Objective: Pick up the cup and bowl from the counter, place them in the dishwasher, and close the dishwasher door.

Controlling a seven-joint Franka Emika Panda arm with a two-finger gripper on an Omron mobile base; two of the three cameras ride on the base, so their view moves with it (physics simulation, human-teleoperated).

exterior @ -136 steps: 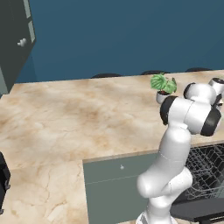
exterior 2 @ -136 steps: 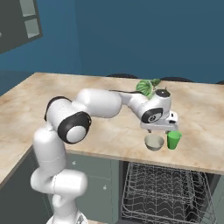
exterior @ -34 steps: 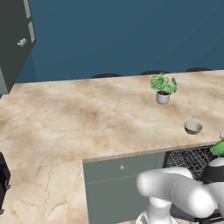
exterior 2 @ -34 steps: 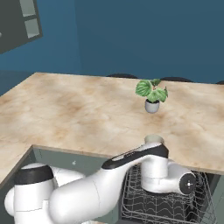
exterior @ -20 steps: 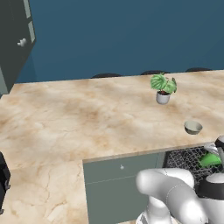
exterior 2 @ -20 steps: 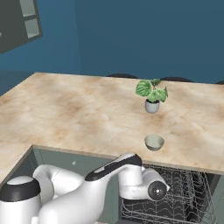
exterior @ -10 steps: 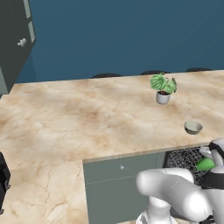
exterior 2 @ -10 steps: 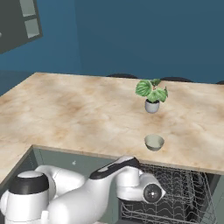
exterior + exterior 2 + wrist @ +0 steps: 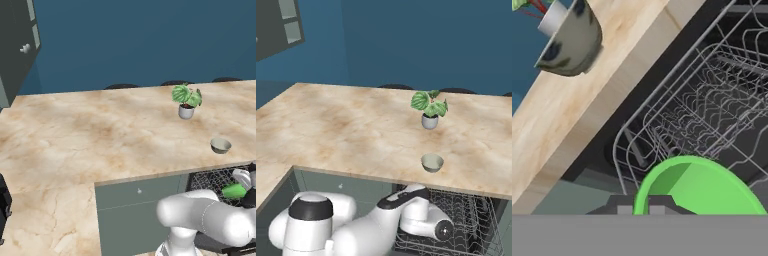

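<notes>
The hand (image 9: pixel 244 186) grips the green cup (image 9: pixel 234 190) low over the dishwasher's wire rack (image 9: pixel 712 110), at the table's near right edge. Placing the cup is under way; releasing it comes next, then fetching the bowl (image 9: pixel 432 162) on the table (image 9: pixel 346 130).

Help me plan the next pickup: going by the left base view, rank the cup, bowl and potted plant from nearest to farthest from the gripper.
1. cup, held in the gripper, over the dishwasher rack.
2. bowl, on the counter near its edge.
3. potted plant, farther back on the counter.
</notes>
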